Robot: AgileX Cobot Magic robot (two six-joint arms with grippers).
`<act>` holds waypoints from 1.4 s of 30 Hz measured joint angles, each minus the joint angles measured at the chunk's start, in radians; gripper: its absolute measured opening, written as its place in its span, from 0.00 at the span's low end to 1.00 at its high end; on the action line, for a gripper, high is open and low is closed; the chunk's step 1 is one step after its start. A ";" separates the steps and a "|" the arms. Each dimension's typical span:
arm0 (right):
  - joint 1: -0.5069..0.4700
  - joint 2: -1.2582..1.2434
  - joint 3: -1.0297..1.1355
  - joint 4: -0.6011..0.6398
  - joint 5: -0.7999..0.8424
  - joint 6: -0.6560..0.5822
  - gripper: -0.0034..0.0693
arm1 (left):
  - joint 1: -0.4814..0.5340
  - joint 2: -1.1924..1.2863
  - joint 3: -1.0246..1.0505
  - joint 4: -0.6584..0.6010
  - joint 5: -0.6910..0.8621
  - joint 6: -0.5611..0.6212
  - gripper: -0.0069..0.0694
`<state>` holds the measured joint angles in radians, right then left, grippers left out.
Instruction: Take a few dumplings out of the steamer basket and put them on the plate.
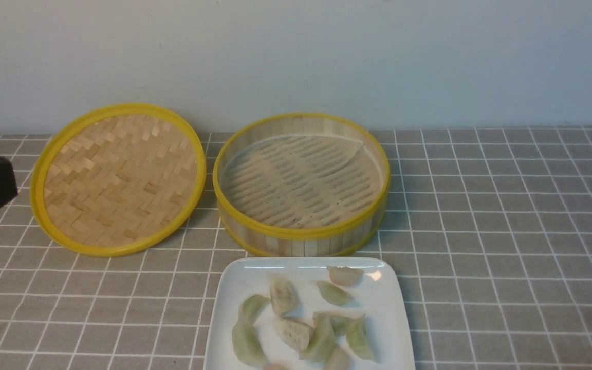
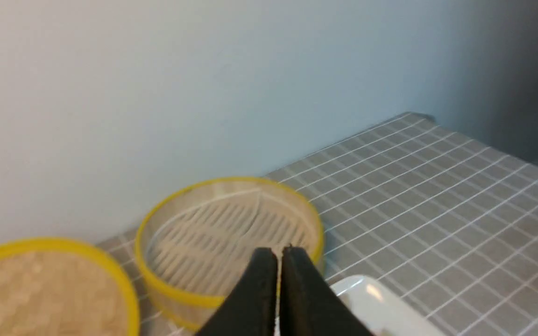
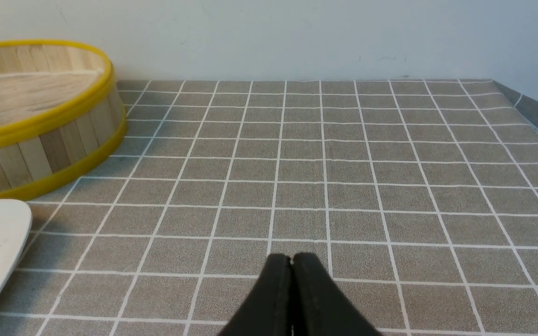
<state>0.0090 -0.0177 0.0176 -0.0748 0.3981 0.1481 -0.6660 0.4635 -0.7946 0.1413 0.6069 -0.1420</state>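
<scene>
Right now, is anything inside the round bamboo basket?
I see only a pale liner over the slatted floor of the basket, no dumplings. What lies beneath the liner, or under the basket itself, is covered.

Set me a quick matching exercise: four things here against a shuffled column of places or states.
Things:
1. dumplings
2. steamer basket
3. woven lid
4. left gripper

Places or states:
A. fingers shut
B. lying on the white plate
C. on the robot's left of the basket, yellow rim round a flat weave
D. just beyond the plate, no dumplings showing inside

Pairs: 1-B; 2-D; 3-C; 4-A
</scene>
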 joint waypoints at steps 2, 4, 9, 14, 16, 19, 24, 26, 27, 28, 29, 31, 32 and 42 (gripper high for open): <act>0.000 0.000 0.000 0.000 0.000 0.000 0.03 | 0.088 -0.051 0.082 -0.013 -0.010 0.003 0.08; 0.000 0.000 0.000 0.000 0.000 0.000 0.03 | 0.184 -0.105 0.180 -0.019 -0.032 0.016 0.08; 0.000 0.000 0.000 0.000 0.000 0.000 0.03 | 0.430 -0.290 0.456 -0.067 -0.130 0.089 0.08; 0.000 0.000 0.000 0.000 0.000 0.000 0.03 | 0.601 -0.459 0.706 -0.109 -0.187 0.128 0.08; 0.000 0.000 0.000 0.000 0.000 0.000 0.03 | 0.622 -0.472 0.766 -0.110 -0.193 0.134 0.08; 0.000 0.000 0.000 0.000 0.000 0.000 0.03 | 0.630 -0.474 0.813 -0.111 -0.196 0.136 0.08; 0.000 0.000 0.000 0.000 0.000 -0.001 0.03 | 0.634 -0.474 0.819 -0.118 -0.219 0.142 0.08; 0.000 0.000 0.000 0.000 0.000 -0.001 0.03 | 0.637 -0.474 0.819 -0.127 -0.221 0.142 0.08; 0.000 0.000 0.000 0.000 0.000 -0.001 0.03 | 0.636 -0.474 0.819 -0.131 -0.221 0.142 0.08; 0.000 0.000 0.000 0.000 0.000 -0.001 0.03 | 0.636 -0.474 0.819 -0.134 -0.222 0.142 0.08; 0.000 0.000 0.000 0.000 0.000 -0.001 0.03 | 0.636 -0.474 0.819 -0.135 -0.222 0.142 0.08; 0.000 0.000 0.000 0.000 0.000 -0.001 0.03 | 0.636 -0.474 0.819 -0.141 -0.222 0.142 0.08; 0.000 0.000 0.000 0.000 0.000 -0.001 0.03 | 0.636 -0.474 0.819 -0.141 -0.222 0.142 0.08; 0.000 0.000 0.000 0.000 0.000 -0.001 0.03 | 0.636 -0.474 0.819 -0.141 -0.222 0.142 0.08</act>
<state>0.0090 -0.0177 0.0176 -0.0748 0.3981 0.1472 -0.0295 -0.0105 0.0243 0.0000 0.3849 0.0000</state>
